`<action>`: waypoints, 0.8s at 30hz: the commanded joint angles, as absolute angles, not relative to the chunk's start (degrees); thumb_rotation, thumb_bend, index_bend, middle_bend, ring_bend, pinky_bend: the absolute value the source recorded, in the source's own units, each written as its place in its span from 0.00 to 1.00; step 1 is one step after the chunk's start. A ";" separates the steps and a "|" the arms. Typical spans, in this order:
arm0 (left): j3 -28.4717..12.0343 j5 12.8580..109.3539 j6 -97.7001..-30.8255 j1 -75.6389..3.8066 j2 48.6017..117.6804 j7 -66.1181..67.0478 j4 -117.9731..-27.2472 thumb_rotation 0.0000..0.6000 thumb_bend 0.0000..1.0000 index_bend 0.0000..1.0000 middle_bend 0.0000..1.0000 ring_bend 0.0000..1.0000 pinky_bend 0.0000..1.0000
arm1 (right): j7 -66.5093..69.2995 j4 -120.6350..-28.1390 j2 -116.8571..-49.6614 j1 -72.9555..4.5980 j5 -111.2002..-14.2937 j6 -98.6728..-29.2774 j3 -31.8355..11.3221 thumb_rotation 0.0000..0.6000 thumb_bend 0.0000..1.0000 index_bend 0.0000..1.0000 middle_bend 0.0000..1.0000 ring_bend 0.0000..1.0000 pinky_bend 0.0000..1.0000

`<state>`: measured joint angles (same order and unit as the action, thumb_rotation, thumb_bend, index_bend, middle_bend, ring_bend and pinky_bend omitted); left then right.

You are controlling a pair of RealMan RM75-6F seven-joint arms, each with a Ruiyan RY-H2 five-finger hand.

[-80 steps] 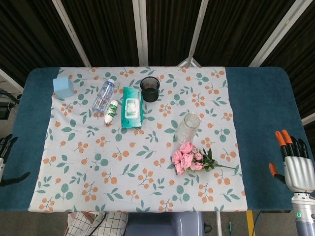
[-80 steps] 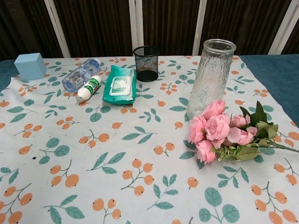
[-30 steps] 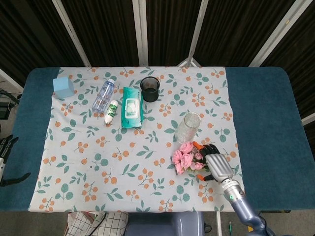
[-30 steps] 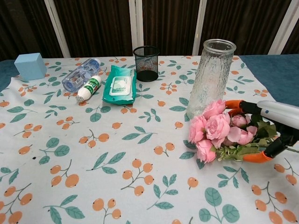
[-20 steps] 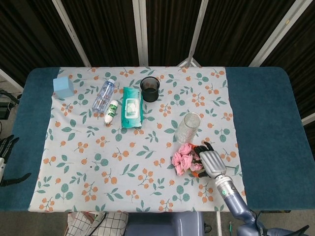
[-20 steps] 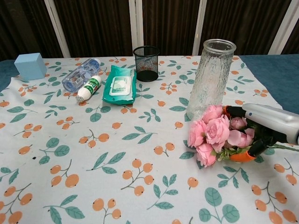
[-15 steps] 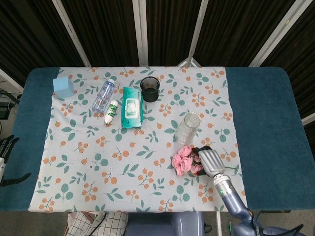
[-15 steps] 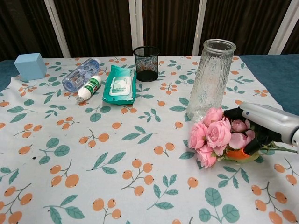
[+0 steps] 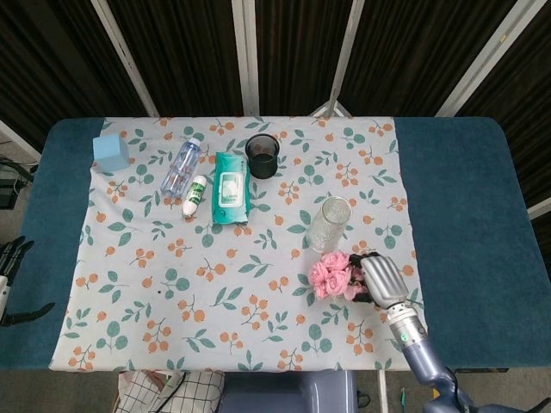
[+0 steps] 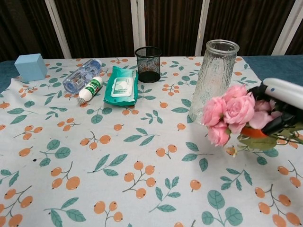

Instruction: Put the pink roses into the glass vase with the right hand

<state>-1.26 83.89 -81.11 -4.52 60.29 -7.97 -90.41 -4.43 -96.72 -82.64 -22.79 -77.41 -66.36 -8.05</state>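
The bunch of pink roses (image 9: 332,274) (image 10: 233,113) hangs lifted above the cloth, its blooms pointing left and its stems held in my right hand (image 9: 382,278) (image 10: 282,107). The hand's fingers are curled round the leafy stems, which they largely hide. The clear ribbed glass vase (image 9: 329,224) (image 10: 214,79) stands upright just behind and left of the roses, apart from them. My left hand (image 9: 10,274) shows only at the far left edge of the head view, beside the table, holding nothing, fingers apart.
A black mesh cup (image 9: 263,156), a green wipes pack (image 9: 231,187), a water bottle (image 9: 180,167), a small white bottle (image 9: 195,194) and a blue cube (image 9: 111,153) lie at the back left of the flowered tablecloth (image 9: 181,284).
My right hand came in from the right, closed round the rose stems and has lifted the bunch off the cloth, slightly rightward. The left hand stayed put.
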 commanded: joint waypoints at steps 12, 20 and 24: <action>-1.33 83.53 -80.95 -4.66 60.65 -6.39 -91.19 1.00 0.00 0.00 0.00 0.00 0.00 | 23.63 -115.56 -66.22 -18.04 -67.47 -76.24 -26.10 1.00 0.34 0.57 0.53 0.52 0.40; -1.43 83.18 -80.64 -4.82 60.79 -5.80 -91.47 1.00 0.00 0.00 0.00 0.00 0.00 | 35.06 -117.75 -67.65 -20.75 -57.40 -78.09 -37.84 1.00 0.34 0.57 0.53 0.52 0.40; -1.38 83.05 -80.35 -4.89 60.74 -5.94 -91.44 1.00 0.00 0.00 0.00 0.00 0.00 | 36.74 -116.82 -70.02 -23.20 -53.69 -77.21 -40.01 1.00 0.34 0.56 0.53 0.52 0.40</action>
